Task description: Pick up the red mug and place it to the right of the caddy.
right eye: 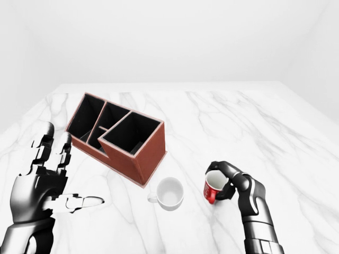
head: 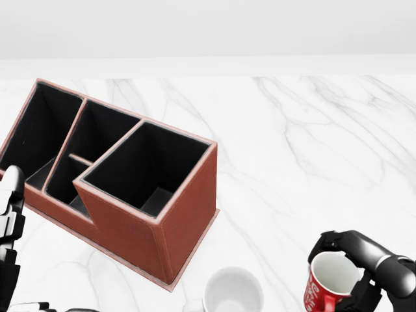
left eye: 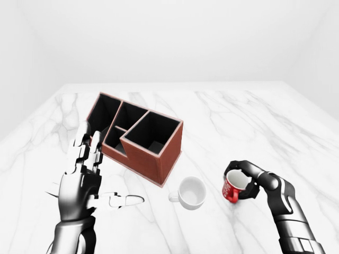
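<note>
Left-eye view, and the right hand (left eye: pixel 244 179) has its dark fingers curled round the red mug (left eye: pixel 232 186), one finger hooked over the rim at the mug's twelve o'clock, the others wrapping its far side. Fingers narrow, closed on the mug. The mug sits tilted, white inside showing, mouth leaning toward one o'clock. Whether its base touches the marble table (left eye: pixel 222 116) I cannot tell.

Over at the mug's nine o'clock lies a white mug (left eye: pixel 190 193), near it but apart, mouth up, handle pointing to nine o'clock. Up at eleven o'clock from the red mug stands the caddy (left eye: pixel 139 136), brown outside, black inside, upright on the table, set at a slant, with several compartments, the tallest one nearest the white mug. So the red mug lies right of the caddy in this view, toward the bottom of the picture.

Left hand (left eye: pixel 79 182) now: raised at eight o'clock from the caddy, upright, fingers close together and straight, thumb sticking out toward three o'clock, gripping nothing. Its fingertips stand just beside the caddy's left end.
</note>
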You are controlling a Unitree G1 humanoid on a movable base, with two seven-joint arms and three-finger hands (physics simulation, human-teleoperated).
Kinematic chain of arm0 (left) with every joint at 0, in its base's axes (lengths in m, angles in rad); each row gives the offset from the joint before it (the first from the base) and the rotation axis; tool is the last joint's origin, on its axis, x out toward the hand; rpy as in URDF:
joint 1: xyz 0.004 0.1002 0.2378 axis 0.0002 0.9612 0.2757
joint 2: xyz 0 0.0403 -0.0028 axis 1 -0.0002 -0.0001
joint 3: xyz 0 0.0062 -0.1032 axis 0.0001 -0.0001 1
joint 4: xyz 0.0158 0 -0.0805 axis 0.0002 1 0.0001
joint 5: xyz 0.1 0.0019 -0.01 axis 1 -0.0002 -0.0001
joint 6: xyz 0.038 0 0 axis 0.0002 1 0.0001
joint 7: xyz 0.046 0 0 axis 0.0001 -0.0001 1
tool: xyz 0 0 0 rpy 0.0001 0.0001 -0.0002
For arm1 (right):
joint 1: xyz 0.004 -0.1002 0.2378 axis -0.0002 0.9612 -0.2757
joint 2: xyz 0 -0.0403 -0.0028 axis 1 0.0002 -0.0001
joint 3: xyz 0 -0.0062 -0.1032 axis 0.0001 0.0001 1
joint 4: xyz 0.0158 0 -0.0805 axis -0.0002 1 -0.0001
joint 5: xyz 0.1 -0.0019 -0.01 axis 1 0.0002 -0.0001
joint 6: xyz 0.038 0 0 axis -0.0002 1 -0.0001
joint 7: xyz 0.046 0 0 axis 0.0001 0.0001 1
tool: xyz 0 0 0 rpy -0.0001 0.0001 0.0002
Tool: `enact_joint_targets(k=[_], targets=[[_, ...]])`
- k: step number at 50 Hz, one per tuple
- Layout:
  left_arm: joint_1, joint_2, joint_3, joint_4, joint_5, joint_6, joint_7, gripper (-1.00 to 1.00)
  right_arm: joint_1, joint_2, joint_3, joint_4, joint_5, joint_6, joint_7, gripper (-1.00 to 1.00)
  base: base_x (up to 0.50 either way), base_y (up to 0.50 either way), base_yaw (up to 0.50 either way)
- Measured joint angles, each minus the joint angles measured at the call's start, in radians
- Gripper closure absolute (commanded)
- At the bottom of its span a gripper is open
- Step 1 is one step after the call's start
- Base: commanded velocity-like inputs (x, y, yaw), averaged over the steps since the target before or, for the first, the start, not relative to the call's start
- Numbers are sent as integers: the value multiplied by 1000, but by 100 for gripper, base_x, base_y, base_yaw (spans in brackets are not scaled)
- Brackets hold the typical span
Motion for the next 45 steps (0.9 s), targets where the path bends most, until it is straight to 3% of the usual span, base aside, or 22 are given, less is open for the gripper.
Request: enact_joint_targets(k=[23, 45], targets=[[7, 2, -3, -15, -3, 0, 3, -100, -15, 1, 0, -122, -64, 0, 30, 100, 0, 0, 0], [-34, -5, 46, -168, -27, 0, -7, -100, -126, 20, 19, -315, -157, 0, 30, 100, 0, 0, 0]])
